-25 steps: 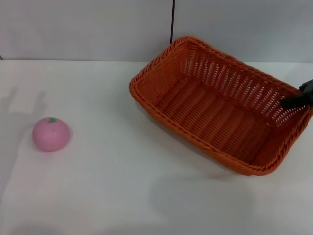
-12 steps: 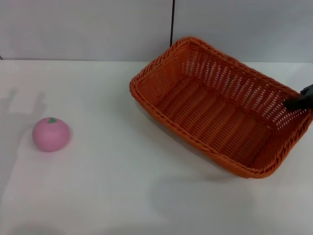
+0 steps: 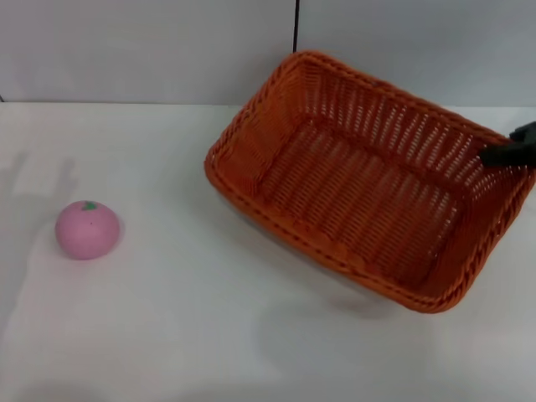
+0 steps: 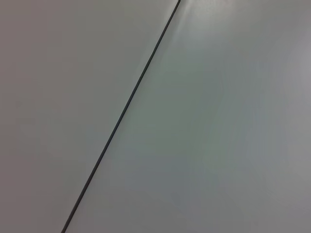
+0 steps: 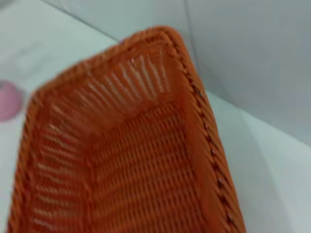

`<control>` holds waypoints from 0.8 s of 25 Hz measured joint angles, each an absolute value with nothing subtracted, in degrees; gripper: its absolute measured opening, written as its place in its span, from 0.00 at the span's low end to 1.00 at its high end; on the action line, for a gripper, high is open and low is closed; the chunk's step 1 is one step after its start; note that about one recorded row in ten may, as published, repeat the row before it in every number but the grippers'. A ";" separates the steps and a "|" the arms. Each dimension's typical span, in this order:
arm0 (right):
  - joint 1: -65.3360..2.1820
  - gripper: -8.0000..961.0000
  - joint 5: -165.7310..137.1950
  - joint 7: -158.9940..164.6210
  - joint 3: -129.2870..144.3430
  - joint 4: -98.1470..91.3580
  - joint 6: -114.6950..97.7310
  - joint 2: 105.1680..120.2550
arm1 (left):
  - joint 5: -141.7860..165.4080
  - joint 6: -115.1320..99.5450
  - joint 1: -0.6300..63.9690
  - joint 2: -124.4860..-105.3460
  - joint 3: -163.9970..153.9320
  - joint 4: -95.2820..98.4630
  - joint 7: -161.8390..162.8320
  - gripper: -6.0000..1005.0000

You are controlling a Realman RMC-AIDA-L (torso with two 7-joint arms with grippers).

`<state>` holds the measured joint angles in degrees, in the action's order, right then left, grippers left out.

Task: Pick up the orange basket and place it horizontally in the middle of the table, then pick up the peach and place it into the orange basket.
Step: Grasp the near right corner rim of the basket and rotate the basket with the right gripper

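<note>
The orange basket hangs tilted over the right half of the white table, its shadow showing under its near edge. My right gripper is shut on the basket's right rim, with only its black fingers showing at the frame edge. The right wrist view looks along the inside of the empty basket. The pink peach rests on the table far to the left, well apart from the basket, and shows as a pink sliver in the right wrist view. My left gripper is out of view.
A grey wall with a dark vertical seam rises behind the table's back edge. The left wrist view shows only that wall and its seam.
The basket has risen and shifted left with the right gripper holding its right rim, and its far end now stands higher. The peach has not moved.
</note>
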<state>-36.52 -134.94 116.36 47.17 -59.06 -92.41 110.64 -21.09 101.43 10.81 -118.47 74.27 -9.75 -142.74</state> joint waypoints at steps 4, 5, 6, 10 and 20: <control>-34.50 0.20 -131.48 116.42 46.90 -64.47 -94.35 111.76 | -21.10 101.40 10.65 -118.47 74.29 -9.75 -142.73 0.81; -33.19 0.20 -128.73 116.59 46.47 -67.97 -95.40 112.40 | -21.10 101.40 10.65 -118.47 74.29 -9.75 -142.73 0.81; -32.63 0.19 -127.30 116.66 46.19 -69.53 -95.88 112.66 | -21.14 101.40 10.62 -118.47 74.36 -9.75 -142.73 0.80; -31.80 0.19 -122.73 116.60 44.40 -72.15 -98.43 112.82 | -21.17 101.39 10.63 -118.48 74.36 -9.77 -142.73 0.80; -32.07 0.19 -117.67 113.21 42.56 -71.93 -101.27 111.85 | -21.28 101.33 10.72 -118.47 74.36 -10.17 -142.73 0.80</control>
<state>-32.07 -117.67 113.21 42.56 -71.93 -101.27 111.85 -21.28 101.33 10.72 -118.47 74.36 -10.17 -142.73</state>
